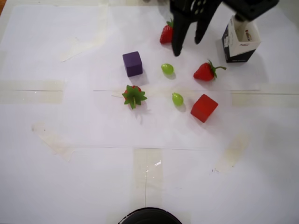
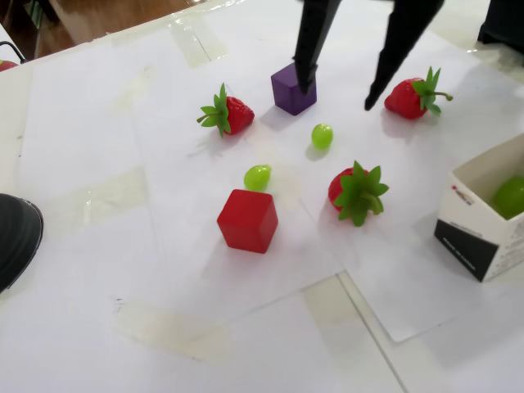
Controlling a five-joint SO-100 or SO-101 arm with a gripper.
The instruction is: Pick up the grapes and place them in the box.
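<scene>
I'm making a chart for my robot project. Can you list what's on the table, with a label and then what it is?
gripper: open, empty, above the paper
grapes on paper: two, one near the purple cube, one near the red cube
grape in box: at least one green one showing
box: upright, open top
strawberries: three
purple cube
red cube
</scene>
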